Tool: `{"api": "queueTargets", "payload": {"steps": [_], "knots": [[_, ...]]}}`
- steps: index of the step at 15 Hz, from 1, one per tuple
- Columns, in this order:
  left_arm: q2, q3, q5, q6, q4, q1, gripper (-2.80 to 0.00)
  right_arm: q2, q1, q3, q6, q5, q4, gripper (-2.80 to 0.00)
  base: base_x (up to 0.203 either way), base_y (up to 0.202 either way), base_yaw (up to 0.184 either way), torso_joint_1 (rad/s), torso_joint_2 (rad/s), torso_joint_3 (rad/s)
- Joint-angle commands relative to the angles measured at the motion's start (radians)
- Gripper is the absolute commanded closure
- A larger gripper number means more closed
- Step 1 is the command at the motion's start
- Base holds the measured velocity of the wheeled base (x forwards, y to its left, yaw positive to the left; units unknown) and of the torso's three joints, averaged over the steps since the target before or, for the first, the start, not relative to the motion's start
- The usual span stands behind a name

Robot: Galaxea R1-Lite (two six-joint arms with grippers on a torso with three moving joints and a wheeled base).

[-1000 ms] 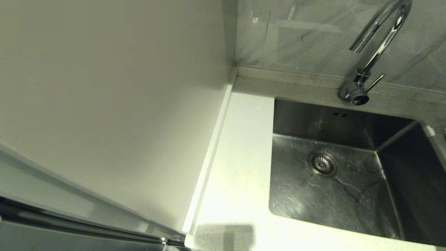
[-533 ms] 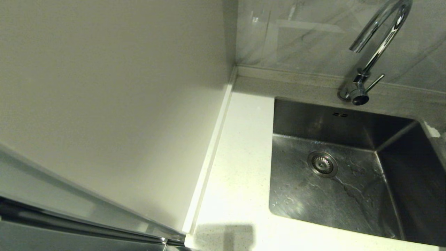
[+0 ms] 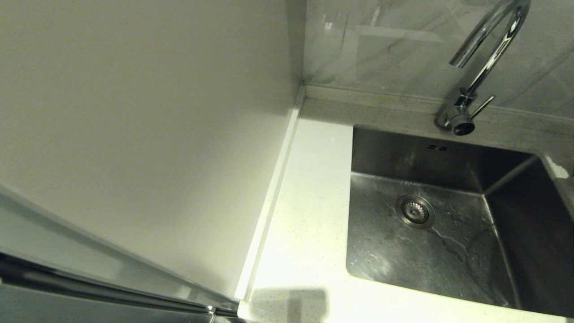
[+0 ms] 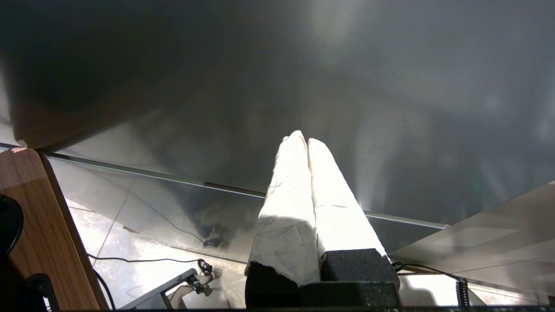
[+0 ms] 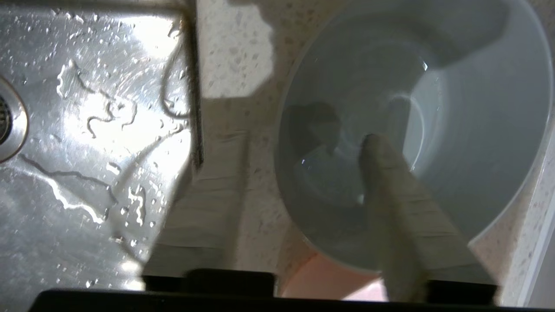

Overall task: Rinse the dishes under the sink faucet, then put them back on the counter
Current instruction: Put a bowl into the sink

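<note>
A pale blue bowl (image 5: 477, 130) sits on the speckled white counter (image 5: 234, 52) just beside the sink (image 5: 86, 130), with water drops inside it. The edge of a pale pink bowl (image 5: 321, 281) shows next to it, partly under its rim. My right gripper (image 5: 299, 138) is open and straddles the blue bowl's rim, one finger inside the bowl and one over the counter. The yellow bowl is out of view. In the head view the wet sink (image 3: 403, 251) and chrome faucet (image 3: 489, 58) show, with no water running and no arm. My left gripper (image 4: 303, 139) is shut on nothing, parked low.
A tall pale panel (image 3: 157, 134) walls off the left side behind the counter's raised strip (image 3: 273, 193). Grey marbled tiles (image 3: 394, 45) stand behind the faucet. The strainer drain (image 3: 415, 211) lies in the sink floor. Cables on the floor (image 4: 151, 260) show past the left gripper.
In the head view the dark shadow over the sink's right side looks the same as before. Nothing differs.
</note>
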Motion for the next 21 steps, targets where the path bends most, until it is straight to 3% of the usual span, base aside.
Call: {"api": "queueTargets", "payload": {"steps": [1,8,13,18,21], "knots": [[0.0,0.003,0.0,0.0,0.0,0.0,0.0,0.006,0.0,0.0,-0.001,0.002,-0.007,0.0,0.0,0.0,0.0,0.0,0.0,0.0],[0.0,0.003,0.0,0.0,0.0,0.0,0.0,-0.005,0.007,0.001,0.001,0.009,-0.002,0.0,0.0,0.0,0.0,0.0,0.0,0.0],[0.0,0.003,0.0,0.0,0.0,0.0,0.0,-0.041,0.027,0.001,0.001,0.13,0.009,0.0,0.0,0.0,0.0,0.0,0.0,0.0],[0.0,0.003,0.0,0.0,0.0,0.0,0.0,-0.166,0.05,0.007,-0.007,0.233,0.175,0.0,0.0,0.0,0.0,0.0,0.0,0.0],[0.0,0.003,0.0,0.0,0.0,0.0,0.0,-0.256,0.061,0.051,-0.064,0.279,0.308,0.0,0.0,0.0,0.0,0.0,0.0,0.0]]}}
